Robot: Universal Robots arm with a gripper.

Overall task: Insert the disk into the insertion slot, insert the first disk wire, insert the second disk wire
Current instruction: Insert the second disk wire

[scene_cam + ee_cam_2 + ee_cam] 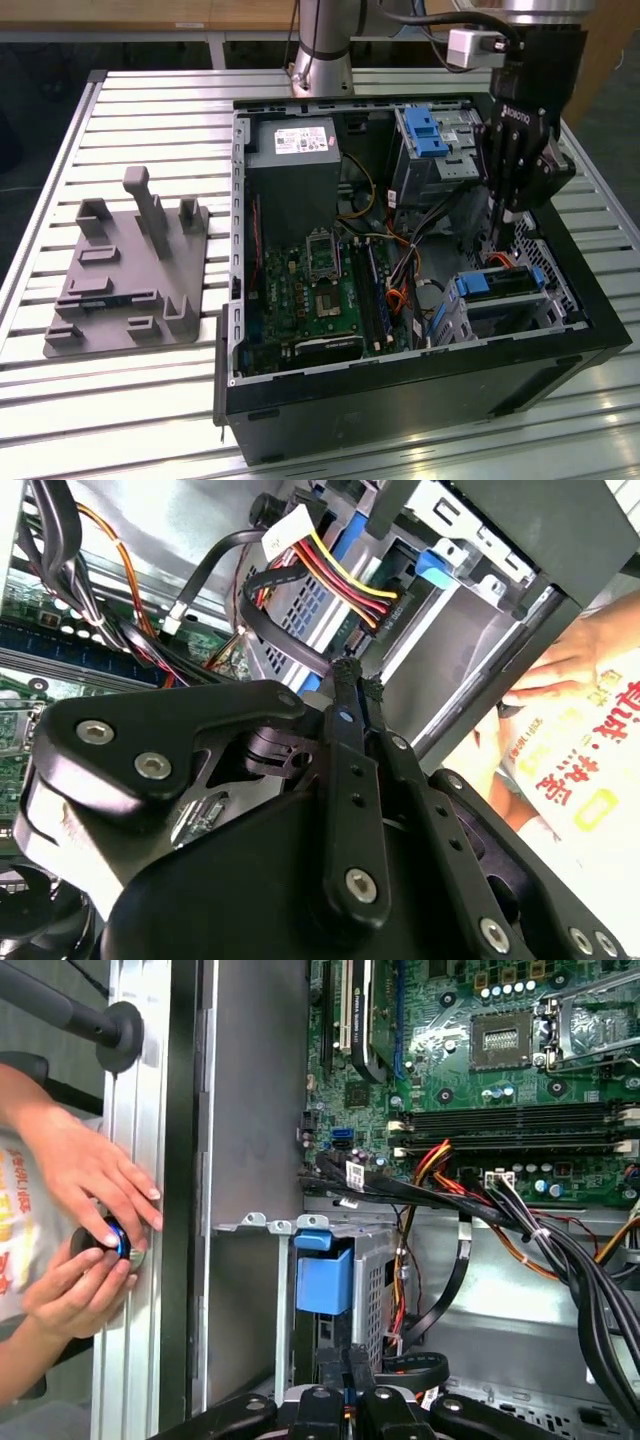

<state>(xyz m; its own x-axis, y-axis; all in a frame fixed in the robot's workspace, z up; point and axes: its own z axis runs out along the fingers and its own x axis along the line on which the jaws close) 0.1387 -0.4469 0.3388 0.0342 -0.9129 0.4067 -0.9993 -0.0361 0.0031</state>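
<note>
Arm reaches down, gripper [497, 240] tilted, fingers [349, 695] pressed together.

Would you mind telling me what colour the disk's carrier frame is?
Bright blue; the carrier frame around the disk shows best in the exterior view.

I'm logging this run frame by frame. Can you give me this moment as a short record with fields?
end effector: black end effector, fingers together, lowered inside the open black computer case
nearest: flat silver disk in its blue plastic carrier, seated in the low grey metal insertion slot
wires: black cable at the fingertips
bystander: person's hands outside the case
</note>
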